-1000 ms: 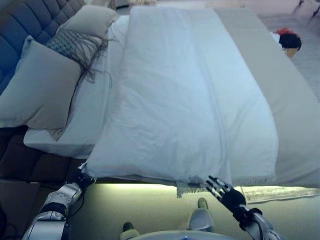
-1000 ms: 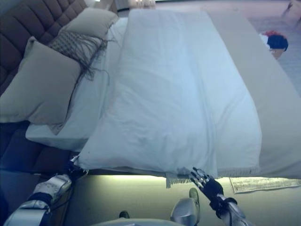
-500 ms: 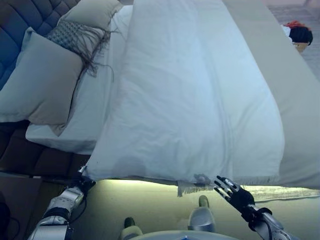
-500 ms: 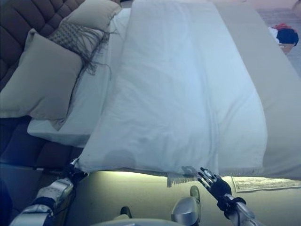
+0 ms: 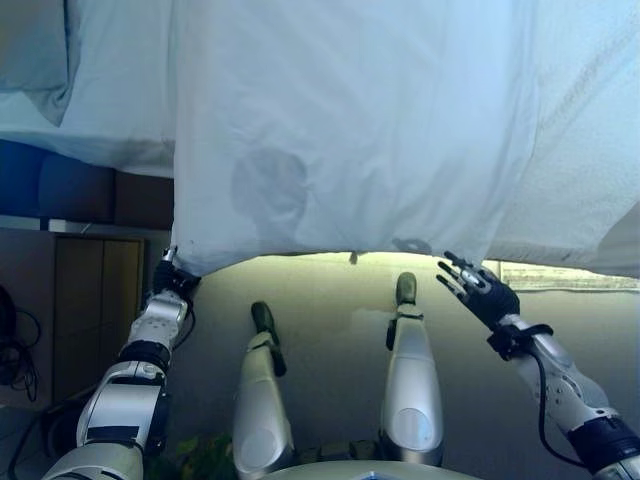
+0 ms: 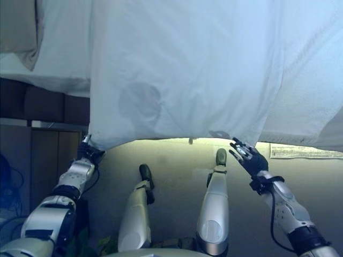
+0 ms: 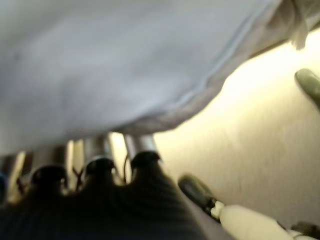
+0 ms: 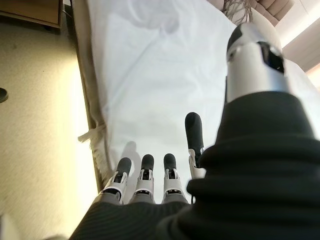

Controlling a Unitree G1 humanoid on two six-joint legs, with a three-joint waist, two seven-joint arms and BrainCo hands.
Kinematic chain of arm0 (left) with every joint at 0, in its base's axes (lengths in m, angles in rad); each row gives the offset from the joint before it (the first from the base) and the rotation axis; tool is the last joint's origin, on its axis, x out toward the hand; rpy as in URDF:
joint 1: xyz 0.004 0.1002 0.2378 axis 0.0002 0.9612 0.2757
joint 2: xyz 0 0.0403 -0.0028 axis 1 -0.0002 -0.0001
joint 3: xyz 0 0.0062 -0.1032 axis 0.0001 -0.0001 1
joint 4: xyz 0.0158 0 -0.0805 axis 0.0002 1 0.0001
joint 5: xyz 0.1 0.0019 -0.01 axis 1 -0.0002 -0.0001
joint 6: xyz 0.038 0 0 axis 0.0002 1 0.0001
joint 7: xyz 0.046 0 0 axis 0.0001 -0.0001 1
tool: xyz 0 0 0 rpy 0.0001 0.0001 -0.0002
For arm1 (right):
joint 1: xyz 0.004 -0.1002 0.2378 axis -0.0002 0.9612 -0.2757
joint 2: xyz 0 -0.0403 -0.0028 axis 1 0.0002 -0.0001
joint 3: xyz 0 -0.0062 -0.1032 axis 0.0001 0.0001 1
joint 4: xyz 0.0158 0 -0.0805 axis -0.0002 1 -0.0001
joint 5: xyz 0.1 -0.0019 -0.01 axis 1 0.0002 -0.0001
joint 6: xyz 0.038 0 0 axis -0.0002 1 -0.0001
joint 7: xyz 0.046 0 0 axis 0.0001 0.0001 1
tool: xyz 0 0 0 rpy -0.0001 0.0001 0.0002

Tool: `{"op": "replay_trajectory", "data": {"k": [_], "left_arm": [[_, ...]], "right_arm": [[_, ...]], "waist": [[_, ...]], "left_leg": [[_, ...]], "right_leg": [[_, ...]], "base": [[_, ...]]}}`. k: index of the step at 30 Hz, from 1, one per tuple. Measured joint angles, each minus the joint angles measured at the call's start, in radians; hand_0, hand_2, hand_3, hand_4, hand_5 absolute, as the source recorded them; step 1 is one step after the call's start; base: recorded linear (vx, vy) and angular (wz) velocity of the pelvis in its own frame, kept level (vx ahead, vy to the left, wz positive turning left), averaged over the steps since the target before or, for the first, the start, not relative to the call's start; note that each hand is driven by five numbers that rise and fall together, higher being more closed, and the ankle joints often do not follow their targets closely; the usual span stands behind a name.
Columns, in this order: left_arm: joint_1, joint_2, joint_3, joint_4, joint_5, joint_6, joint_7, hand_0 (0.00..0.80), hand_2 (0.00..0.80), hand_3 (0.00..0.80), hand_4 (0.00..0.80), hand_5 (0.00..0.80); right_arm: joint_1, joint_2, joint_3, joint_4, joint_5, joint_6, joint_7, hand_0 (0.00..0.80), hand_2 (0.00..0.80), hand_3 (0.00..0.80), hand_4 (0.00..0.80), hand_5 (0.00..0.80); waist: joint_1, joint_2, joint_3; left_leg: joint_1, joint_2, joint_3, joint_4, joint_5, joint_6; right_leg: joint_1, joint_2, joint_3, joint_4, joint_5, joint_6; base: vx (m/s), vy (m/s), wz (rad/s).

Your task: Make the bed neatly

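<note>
A white duvet (image 5: 350,120) covers the bed and its near edge hangs over the side in front of me. My left hand (image 5: 172,281) is at the duvet's lower left corner, fingers curled on the cloth; in the left wrist view the duvet (image 7: 125,65) lies over its fingertips. Just below the hem's right part my right hand (image 5: 478,292) is open with fingers spread and holds nothing. In the right wrist view its straight fingers (image 8: 145,167) point across the duvet, beside its fringed edge (image 8: 95,135).
A grey pillow (image 5: 35,50) lies at the top left on the white sheet (image 5: 110,120). A dark bed frame (image 5: 70,185) and a wooden nightstand (image 5: 95,300) stand at the left. A beige cover (image 5: 600,170) hangs at the right, above a rug's edge (image 5: 570,277) on the floor.
The camera has tilted down, so the bed edge and floor now fill the view. My right hand has moved down. The left hand stays at the corner.
</note>
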Motion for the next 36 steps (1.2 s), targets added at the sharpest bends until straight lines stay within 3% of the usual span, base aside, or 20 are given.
{"op": "replay_trajectory", "data": {"k": [7, 13, 14, 15, 16, 17, 22, 28, 30, 33, 36], "left_arm": [[-0.039, 0.015, -0.001, -0.013, 0.009, -0.035, 0.001, 0.800, 0.800, 0.800, 0.800, 0.800], [-0.071, 0.039, 0.003, -0.022, 0.152, -0.019, 0.077, 0.781, 0.781, 0.781, 0.781, 0.781], [-0.074, 0.050, 0.003, -0.016, 0.181, 0.003, 0.090, 0.593, 0.593, 0.593, 0.593, 0.593], [-0.078, 0.063, 0.003, -0.005, 0.202, 0.020, 0.095, 0.486, 0.486, 0.486, 0.486, 0.486], [-0.083, 0.073, 0.003, 0.006, 0.203, 0.035, 0.102, 0.110, 0.110, 0.110, 0.110, 0.110], [-0.086, 0.080, 0.004, 0.026, 0.203, 0.051, 0.107, 0.000, 0.000, 0.000, 0.000, 0.000], [0.003, 0.054, 0.005, 0.107, 0.204, 0.069, 0.082, 0.000, 0.000, 0.000, 0.000, 0.000], [0.215, -0.078, 0.006, 0.019, 0.212, 0.038, 0.008, 0.000, 0.000, 0.000, 0.000, 0.000], [0.270, -0.090, 0.056, -0.015, 0.176, 0.042, -0.013, 0.000, 0.000, 0.000, 0.000, 0.000], [0.347, -0.080, 0.113, -0.183, 0.015, 0.026, -0.096, 0.000, 0.000, 0.000, 0.000, 0.000], [0.371, -0.051, 0.078, -0.421, -0.107, -0.040, -0.280, 0.000, 0.000, 0.000, 0.000, 0.000]], "right_arm": [[-0.058, 0.006, -0.001, -0.013, 0.000, -0.056, -0.028, 0.000, 0.000, 0.000, 0.000, 0.000], [-0.072, 0.035, -0.027, -0.016, -0.001, -0.066, -0.024, 0.000, 0.000, 0.000, 0.000, 0.000], [-0.072, 0.040, -0.029, -0.023, -0.002, -0.066, -0.025, 0.000, 0.000, 0.000, 0.000, 0.000], [-0.070, 0.041, -0.028, -0.037, -0.004, -0.066, -0.025, 0.000, 0.000, 0.000, 0.000, 0.000], [-0.070, 0.042, -0.028, -0.047, -0.007, -0.066, -0.025, 0.000, 0.000, 0.000, 0.000, 0.000], [-0.070, 0.044, -0.028, -0.053, -0.009, -0.066, -0.025, 0.000, 0.000, 0.000, 0.000, 0.000], [-0.070, 0.078, -0.029, -0.057, -0.010, -0.066, -0.024, 0.000, 0.000, 0.000, 0.000, 0.000], [-0.019, 0.090, -0.054, -0.058, -0.013, -0.079, -0.024, 0.000, 0.000, 0.000, 0.000, 0.000], [-0.016, 0.094, -0.070, -0.059, -0.016, -0.080, -0.025, 0.000, 0.000, 0.000, 0.000, 0.000], [-0.015, 0.093, -0.121, -0.057, -0.029, -0.080, -0.020, 0.000, 0.000, 0.000, 0.000, 0.000], [-0.009, 0.085, -0.167, -0.056, -0.025, -0.080, 0.005, 0.000, 0.000, 0.000, 0.000, 0.000]], "waist": [[0.006, -0.009, 0.025], [0.008, -0.013, 0.026], [0.005, -0.013, 0.026], [0.003, -0.013, 0.026], [0.001, -0.013, 0.026], [0.001, -0.013, 0.026], [0.009, -0.013, 0.026], [0.049, -0.013, 0.026], [0.059, -0.013, 0.026], [0.062, -0.013, 0.026], [0.076, -0.012, 0.026]], "left_leg": [[-0.097, 0.000, -0.015, -0.004, 0.008, -0.009], [-0.142, 0.000, -0.017, -0.002, 0.008, -0.009], [-0.142, 0.002, -0.017, -0.002, 0.008, -0.009], [-0.141, 0.003, -0.017, -0.002, 0.008, -0.009], [-0.140, 0.004, -0.017, -0.002, 0.008, -0.009], [-0.140, 0.004, -0.017, -0.002, 0.008, -0.009], [-0.139, 0.004, -0.017, -0.003, 0.008, -0.009], [-0.138, -0.004, -0.022, -0.011, 0.015, 0.001], [-0.135, -0.009, -0.025, -0.011, 0.015, 0.003], [-0.131, -0.028, -0.019, -0.011, 0.015, 0.009], [-0.136, -0.037, -0.018, -0.011, 0.019, 0.014]], "right_leg": [[-0.094, 0.002, -0.005, 0.005, 0.001, -0.001], [-0.136, 0.001, -0.011, 0.009, -0.001, -0.003], [-0.137, 0.003, -0.011, 0.009, -0.002, -0.003], [-0.136, 0.004, -0.011, 0.009, -0.002, -0.004], [-0.137, 0.005, -0.011, 0.009, -0.002, -0.004], [-0.137, 0.006, -0.011, 0.009, -0.002, -0.004], [-0.136, 0.005, -0.011, 0.010, -0.003, -0.004], [-0.137, -0.005, -0.016, 0.026, -0.018, -0.001], [-0.138, -0.012, -0.016, 0.037, -0.025, 0.000], [-0.139, -0.031, -0.008, 0.043, -0.024, 0.004], [-0.139, -0.040, -0.005, 0.034, -0.024, 0.012]], "base": [[-0.107, 0.030, 0.03], [-0.029, 0.018, 0.02], [-0.004, -0.004, -0.03], [-0.010, 0.012, -0.04], [-0.009, 0.015, -0.04], [0.000, 0.000, 0.00], [0.000, -0.015, 0.01], [0.023, -0.041, 0.06], [0.059, 0.058, 0.10], [0.013, 0.031, 0.08], [-0.019, -0.044, 0.05]]}}
